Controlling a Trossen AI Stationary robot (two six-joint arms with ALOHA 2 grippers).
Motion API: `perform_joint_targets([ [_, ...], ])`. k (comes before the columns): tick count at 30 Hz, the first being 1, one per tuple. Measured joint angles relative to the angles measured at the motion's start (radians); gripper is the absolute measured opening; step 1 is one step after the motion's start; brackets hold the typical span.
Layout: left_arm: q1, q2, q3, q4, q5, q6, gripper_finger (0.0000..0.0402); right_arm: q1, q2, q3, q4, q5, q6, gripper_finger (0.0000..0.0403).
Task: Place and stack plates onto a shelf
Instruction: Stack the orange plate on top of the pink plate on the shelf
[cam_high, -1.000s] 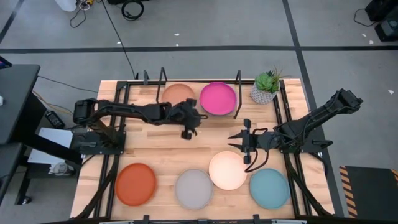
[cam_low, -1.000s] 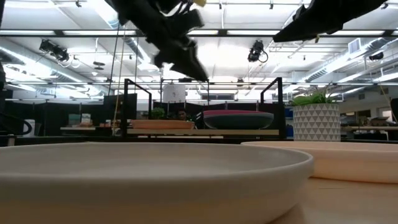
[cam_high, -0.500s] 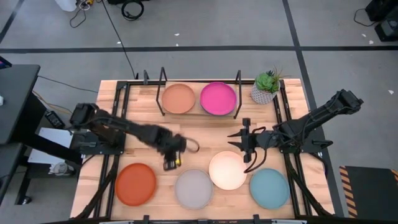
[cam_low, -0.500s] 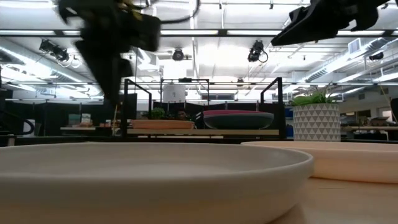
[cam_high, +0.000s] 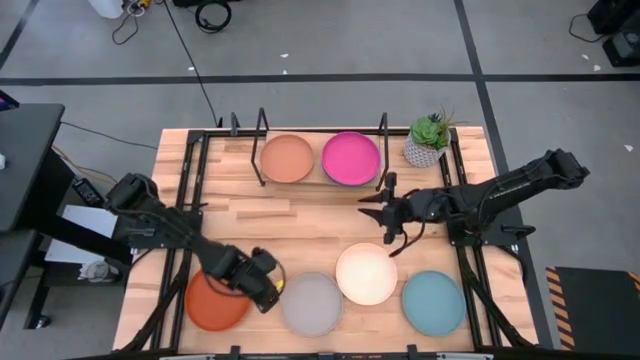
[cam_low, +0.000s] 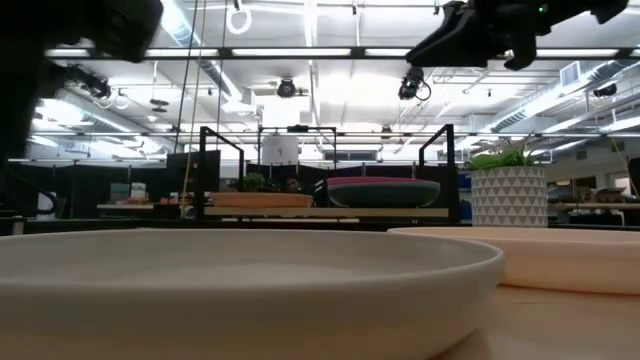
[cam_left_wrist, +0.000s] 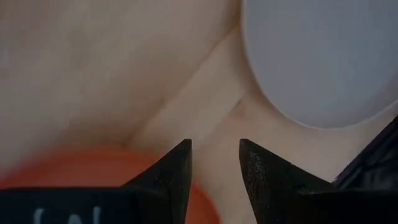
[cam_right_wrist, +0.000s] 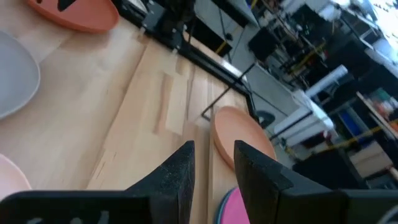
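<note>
My left fingers (cam_high: 268, 292) hang spread a little over the desk (cam_high: 250, 225), between the orange plate (cam_high: 213, 302) and the grey plate (cam_high: 312, 303). My right fingers (cam_high: 372, 208) hover, narrowly parted, before the shelf (cam_high: 310, 184), which carries the tan plate (cam_high: 288, 158) and the pink plate (cam_high: 351, 157) stacked on a teal one.

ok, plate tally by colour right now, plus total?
tan plate: 1, on the shelf
pink plate: 1, on the shelf
teal plate: 1, under the pink plate
orange plate: 1
grey plate: 1
cream plate: 1
light blue plate: 1
Total: 7
</note>
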Motion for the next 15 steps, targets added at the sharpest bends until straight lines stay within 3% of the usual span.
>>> perform_joint_targets([
  [7, -0.08, 0.079, 0.004, 0.021, 0.051, -0.324, 0.0137, -0.107, 0.0, 0.0, 0.054, -0.205, -0.048, 0.0118],
  [15, -0.101, 0.144, 0.005, 0.051, 0.11, -0.463, 0.011, -0.185, 0.0, 0.0, 0.098, -0.358, -0.069, 0.0118],
])
